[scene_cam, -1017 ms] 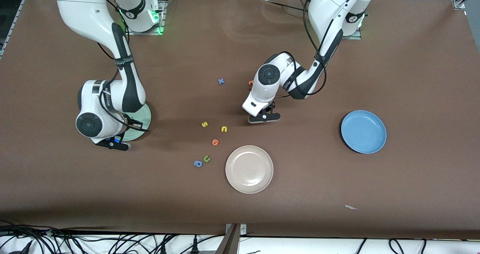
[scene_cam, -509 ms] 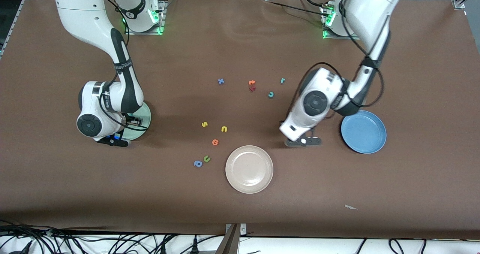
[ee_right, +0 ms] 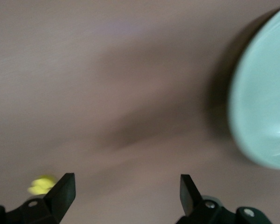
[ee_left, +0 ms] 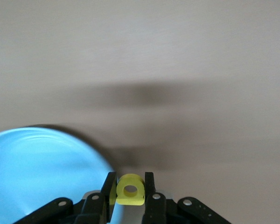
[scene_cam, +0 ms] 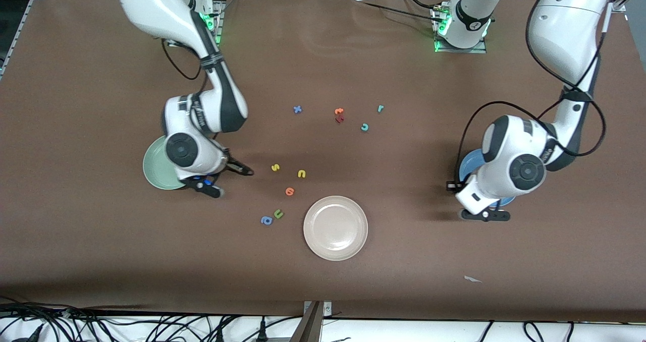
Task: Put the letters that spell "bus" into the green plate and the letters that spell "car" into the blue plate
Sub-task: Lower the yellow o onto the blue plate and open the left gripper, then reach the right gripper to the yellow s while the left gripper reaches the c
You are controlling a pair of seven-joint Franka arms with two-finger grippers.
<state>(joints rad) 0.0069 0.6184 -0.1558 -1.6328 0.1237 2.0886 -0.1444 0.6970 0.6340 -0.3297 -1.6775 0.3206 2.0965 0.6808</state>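
- Yellow foam is pinched between the closed fingers of the left gripper [ee_left: 129,198]: the rounded "a" [ee_left: 129,190], held just past the rim of the blue plate [ee_left: 37,172] and not yet clearly over its floor. In the front view the left gripper [scene_cam: 484,215] sits at the plate's nearer edge. Let go here and the letter could, I judge, strike the rim and bounce onto the brown table [scene_cam: 454,281].
- So light a piece may also cling to one pad on release and ride away with the arm.
- The right gripper [ee_right: 126,186] stands wide open and holds nothing. It hangs over the table between the green plate [scene_cam: 156,168] and the yellow "s" [scene_cam: 275,167].
- The b cannot be made out in the green plate, since the arm covers much of it.
- Coming down on the "s", open fingers could nudge it toward the yellow "u" [scene_cam: 302,173] or the orange round letter [scene_cam: 289,191] nearby, which must stay out.
- The green "u" [scene_cam: 278,213] and blue "a" [scene_cam: 266,220] lie beside the beige plate [scene_cam: 335,227]; picking by shape alone risks the wrong colour.
- The teal "c" [scene_cam: 364,127] and teal "r" [scene_cam: 380,108] wait close to the orange "t" [scene_cam: 339,112], so a loose grasp may drag that along.
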